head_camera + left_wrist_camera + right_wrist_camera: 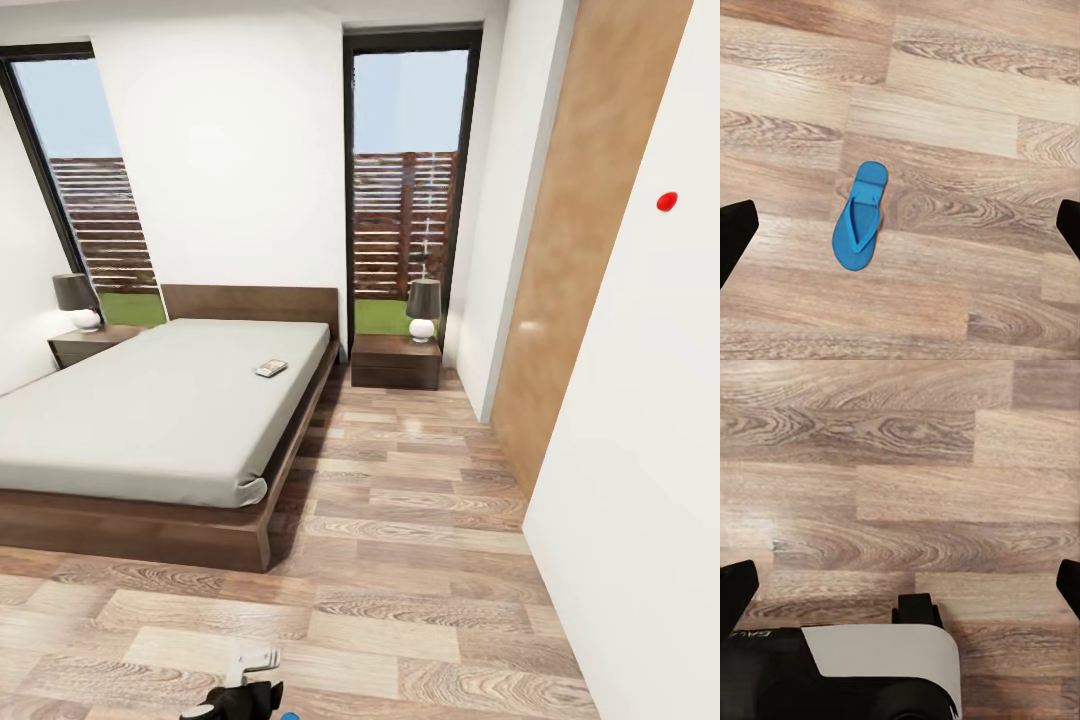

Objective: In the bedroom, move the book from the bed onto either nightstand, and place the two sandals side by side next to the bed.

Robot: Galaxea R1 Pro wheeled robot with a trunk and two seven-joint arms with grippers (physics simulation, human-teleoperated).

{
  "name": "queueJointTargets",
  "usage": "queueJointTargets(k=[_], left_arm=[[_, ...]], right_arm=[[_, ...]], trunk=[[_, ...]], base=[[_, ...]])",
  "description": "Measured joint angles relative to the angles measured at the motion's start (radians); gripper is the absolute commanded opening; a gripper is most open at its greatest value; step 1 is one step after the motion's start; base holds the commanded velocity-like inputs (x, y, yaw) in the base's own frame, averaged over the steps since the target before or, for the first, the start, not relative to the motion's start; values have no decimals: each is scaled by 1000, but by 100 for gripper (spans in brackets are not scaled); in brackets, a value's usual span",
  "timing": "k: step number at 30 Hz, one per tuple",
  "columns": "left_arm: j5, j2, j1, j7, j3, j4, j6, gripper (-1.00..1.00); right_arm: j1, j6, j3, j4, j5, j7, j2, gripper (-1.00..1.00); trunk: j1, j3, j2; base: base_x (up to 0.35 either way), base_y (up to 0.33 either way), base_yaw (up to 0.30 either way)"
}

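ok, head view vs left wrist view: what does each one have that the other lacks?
Head view alone: the bed with the book lying on its mattress, and a nightstand on either side, each bearing a lamp. Left wrist view alone: a whole blue sandal lying flat on the boards, between the widely parted fingertips. Both share the wood floor.

My black two-fingered left gripper points straight down with its jaws spread wide, my black right gripper hangs likewise agape above my own white-and-black base.
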Motion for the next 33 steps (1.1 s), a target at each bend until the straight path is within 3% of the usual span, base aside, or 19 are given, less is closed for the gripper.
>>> queueJointTargets(k=[1, 2, 3, 4, 5, 6, 8, 9, 11, 17, 29, 33], left_arm=[[0, -1, 0, -2, -1, 1, -1, 100], [0, -1, 0, -3, -1, 2, -1, 100], [0, 0, 0, -3, -1, 1, -1, 100], [0, 0, 0, -3, -1, 2, -1, 100], [0, 0, 0, -4, 0, 2, 0, 100], [0, 0, 0, -5, 0, 2, 0, 100], [0, -1, 0, -5, -1, 2, 1, 100], [0, -1, 0, -5, -2, 2, 1, 100], [0, -2, 0, -5, -3, 2, 1, 100], [0, -4, 0, -5, -4, 2, 1, 100], [0, -4, 0, -5, -5, 2, 1, 100], [15, -9, 19, -5, -5, 24, -21, 100]], right_arm=[[-46, 134, 1, -67, -2, 10, 2, 100], [-117, 175, 2, -90, -3, 32, 2, 100], [-123, 189, 3, -98, -4, 55, 2, 100], [-152, 208, 3, -109, -5, 124, 3, 100], [-186, 230, 4, -118, -7, 281, 2, 100], [-198, 234, 4, -121, -5, 346, 2, 100], [-242, 245, 4, -126, -5, 578, 0, 100], [-263, 249, 4, -128, -5, 666, 0, 100], [-289, 260, 2, -133, -3, 765, -1, 100], [-305, 262, -2, -191, -2, 825, -4, 100], [-307, 258, -4, -206, -2, 830, 0, 100], [-294, 236, 18, -184, 19, 807, 2, 100]], trunk=[[0, 0, 0], [0, 0, 0], [0, 0, 0], [0, 0, 0], [0, 0, 0], [0, 0, 0], [0, 0, 0], [0, 0, 0], [0, 0, 0], [0, 0, 0], [0, 0, 0], [0, 0, 0]], base=[[0, 0, 0], [0, 0, 0], [0, 0, 0], [0, 0, 0], [0, 0, 0], [0, 0, 0], [0, 0, 0], [0, 0, 0], [0, 0, 0], [0, 0, 0], [0, 0, 0], [0, 0, 0]])
